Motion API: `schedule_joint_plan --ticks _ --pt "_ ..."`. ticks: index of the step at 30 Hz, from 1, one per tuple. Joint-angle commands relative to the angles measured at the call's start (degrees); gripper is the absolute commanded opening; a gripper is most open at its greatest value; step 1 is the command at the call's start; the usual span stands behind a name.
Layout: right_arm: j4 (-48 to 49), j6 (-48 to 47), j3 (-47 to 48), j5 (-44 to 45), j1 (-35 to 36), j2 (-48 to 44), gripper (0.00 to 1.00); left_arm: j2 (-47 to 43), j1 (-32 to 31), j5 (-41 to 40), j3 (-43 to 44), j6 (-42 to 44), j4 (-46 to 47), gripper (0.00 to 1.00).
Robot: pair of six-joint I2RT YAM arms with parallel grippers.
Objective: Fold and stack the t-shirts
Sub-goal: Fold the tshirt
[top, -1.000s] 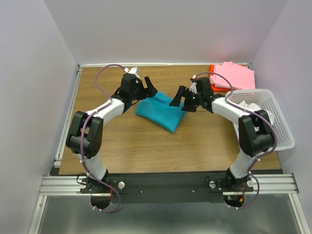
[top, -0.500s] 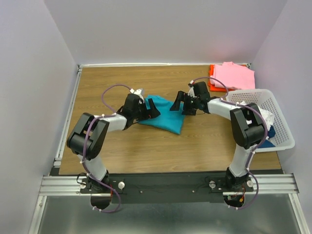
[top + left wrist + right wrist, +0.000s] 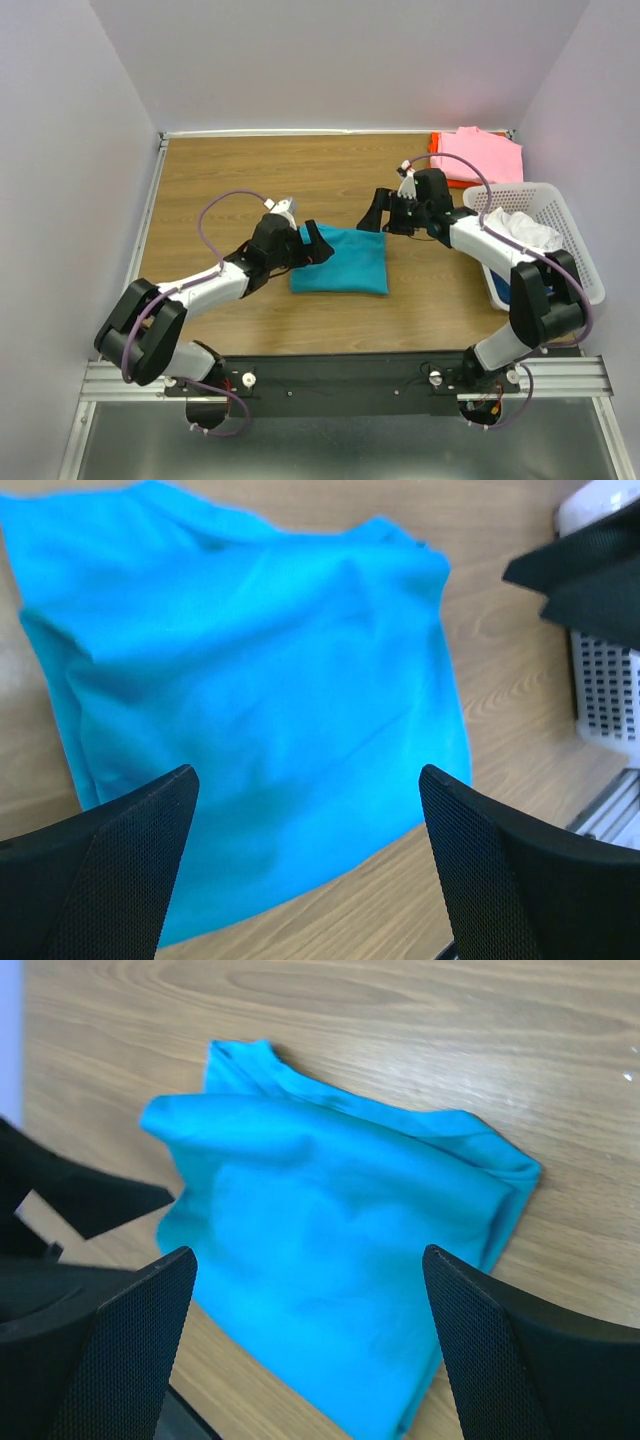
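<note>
A teal t-shirt lies folded into a flat square on the wooden table. My left gripper hovers at its left edge, open and holding nothing; the left wrist view has the teal cloth under and beyond the spread fingers. At the shirt's far right corner my right gripper also stands open and empty, the teal shirt filling its view. A pink t-shirt rests folded on an orange-red one at the far right corner.
A white lattice basket stands at the right edge with white cloth and a bit of dark blue cloth inside. Its wall shows in the left wrist view. Purple walls enclose the table on three sides.
The teal shirt has shifted nearer and now lies flatter and squarer. My left arm has drawn back toward the near left. The right gripper has moved slightly right and nearer.
</note>
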Motion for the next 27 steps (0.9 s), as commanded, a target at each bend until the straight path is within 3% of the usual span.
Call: schedule_joint_plan --ticks 1,15,27 --pt "-0.69 -0.43 -0.92 -3.65 0.34 -1.12 1.0 2.04 0.55 -2.71 5.77 3.02 -4.18 0.98" --pt "0.19 -0.51 1.71 -6.55 0.87 6.88 1.0 18.3 6.09 1.34 17.11 7.6 -4.36 0.98" --pt "-0.16 -1.39 4.27 0.47 0.87 15.41 1.0 28.59 8.46 4.51 22.48 8.13 -3.84 0.98"
